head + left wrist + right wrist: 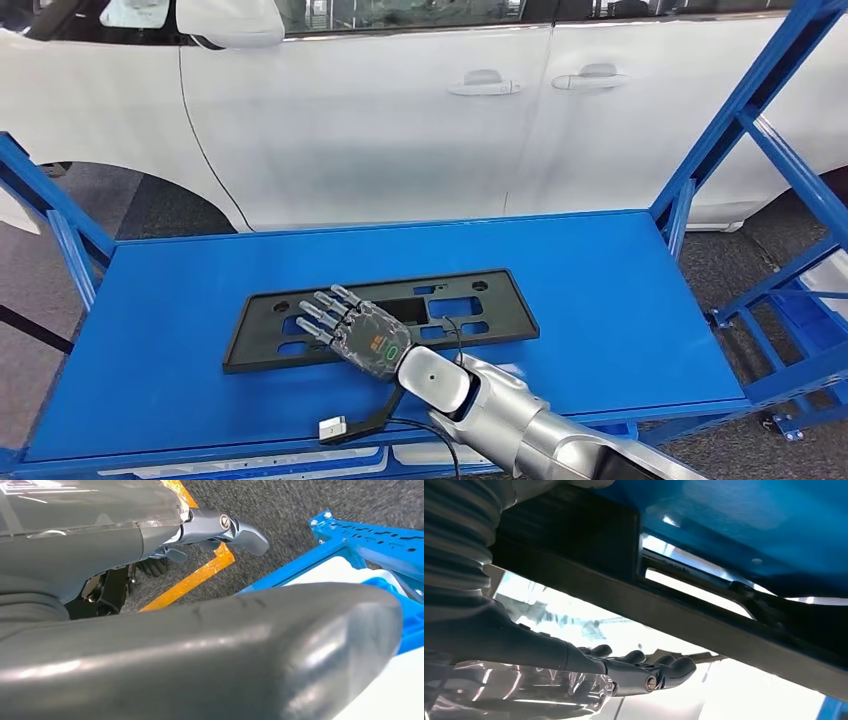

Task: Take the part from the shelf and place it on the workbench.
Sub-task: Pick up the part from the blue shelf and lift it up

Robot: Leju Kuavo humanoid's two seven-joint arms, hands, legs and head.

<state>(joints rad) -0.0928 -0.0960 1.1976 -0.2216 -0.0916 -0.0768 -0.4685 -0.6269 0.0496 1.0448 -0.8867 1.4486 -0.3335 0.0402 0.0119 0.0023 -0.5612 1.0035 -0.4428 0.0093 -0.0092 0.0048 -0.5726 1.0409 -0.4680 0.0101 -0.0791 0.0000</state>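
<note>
One black part (400,312) flat mid-shelf (620,300), my right hand (362,333) spread above it, grasping nothing, left hand (220,527) unclear, blue margins all round.

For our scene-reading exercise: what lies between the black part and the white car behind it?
Bare blue shelf surface alone, up to its back edge; the head view shows this beyond the black part, before the white car.

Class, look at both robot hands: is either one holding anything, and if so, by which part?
Nothing is clearly held. The right robot hand hovers just above the black part, fingers spread over its left half, not gripping. The left robot hand hangs empty over the floor.
</note>
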